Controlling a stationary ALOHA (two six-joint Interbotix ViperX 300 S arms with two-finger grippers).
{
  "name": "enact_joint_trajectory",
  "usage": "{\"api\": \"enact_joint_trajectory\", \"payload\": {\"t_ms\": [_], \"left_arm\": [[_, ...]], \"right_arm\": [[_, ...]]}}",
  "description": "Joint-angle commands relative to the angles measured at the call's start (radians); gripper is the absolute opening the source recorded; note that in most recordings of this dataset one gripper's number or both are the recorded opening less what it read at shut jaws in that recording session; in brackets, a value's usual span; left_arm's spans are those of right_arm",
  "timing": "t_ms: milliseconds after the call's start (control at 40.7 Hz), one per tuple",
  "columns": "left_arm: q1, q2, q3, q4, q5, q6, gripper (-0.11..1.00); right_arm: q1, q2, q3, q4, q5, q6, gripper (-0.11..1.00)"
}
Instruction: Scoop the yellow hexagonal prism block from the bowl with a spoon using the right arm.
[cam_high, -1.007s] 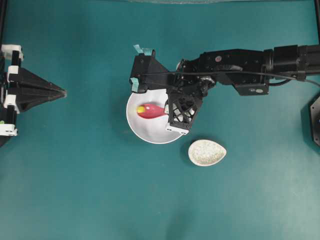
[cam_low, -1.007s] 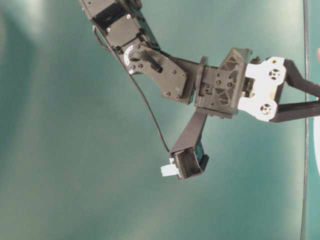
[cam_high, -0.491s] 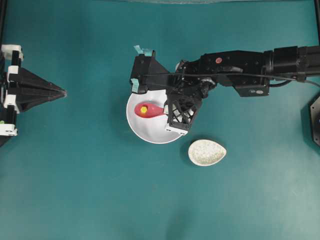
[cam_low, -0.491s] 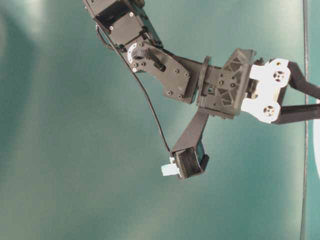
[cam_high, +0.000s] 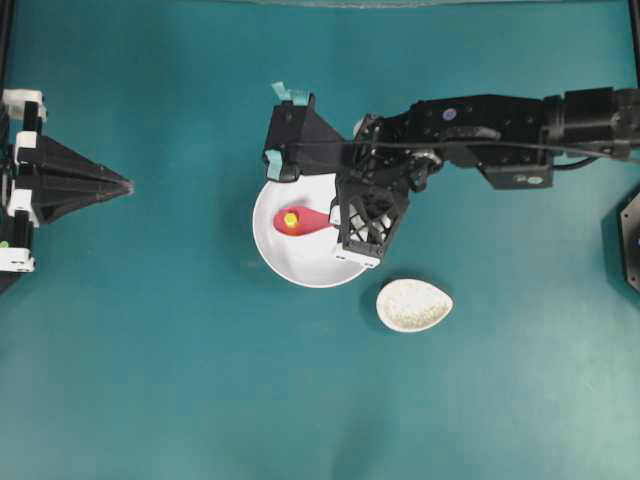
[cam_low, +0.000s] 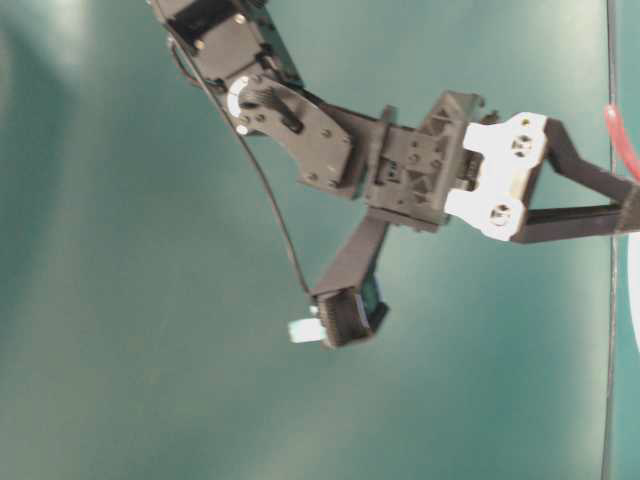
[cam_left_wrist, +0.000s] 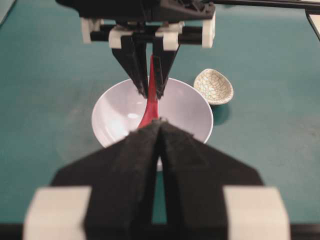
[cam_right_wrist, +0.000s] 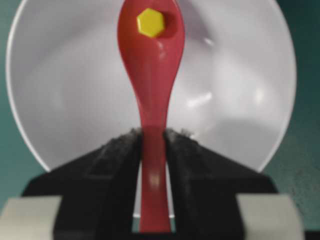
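While the right claw (cam_right_wrist: 152, 145) pinches the handle of the pink-red spoon (cam_right_wrist: 151, 75) between its 2 black fingers (cam_right_wrist: 117, 155), the yellow hexagonal prism block (cam_right_wrist: 150, 22) sits inside the deep oval scoop, near its far end, and the scoop hangs over the inside of the white bowl (cam_high: 300, 265). Judging from this, the scoop itself looks done and the step in hand is the lift clear of the bowl. To do it well, the spoon should stay level along its length and across its width, since the block is tiny and loose and would slide toward whichever edge dips. A slow, straight rise seems safest, with no wrist roll and no sudden stops; the table-level view is blurred, so steadiness matters. The grip on the narrow handle should not be loosened, because the smooth plastic could pivot between the pads. Off to the side, the left claw (cam_high: 120, 186) is pressed together and idle, well apart from the bowl, and the speckled teardrop dish (cam_high: 414, 305) rests on the teal tabletop (cam_high: 150, 380) just beside the bowl.
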Motion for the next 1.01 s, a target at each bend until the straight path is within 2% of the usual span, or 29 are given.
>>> {"api": "enact_joint_trajectory", "payload": {"t_ms": [0,197,516,983], "left_arm": [[0.002,0.005,-0.023,0.002,-0.009,0.0,0.0],[0.002,0.005,-0.023,0.002,-0.009,0.0,0.0],[0.003,0.005,-0.023,0.003,-0.009,0.0,0.0],[0.002,0.005,-0.026,0.002,-0.018,-0.008,0.0]], "right_arm": [[0.002,-0.052,-0.011,-0.002,0.003,0.002,0.23],[0.0,-0.098,-0.015,-0.009,0.029,0.005,0.23],[-0.006,-0.181,-0.044,-0.06,0.106,0.012,0.23],[-0.006,-0.25,-0.12,-0.071,0.224,0.012,0.23]]}}
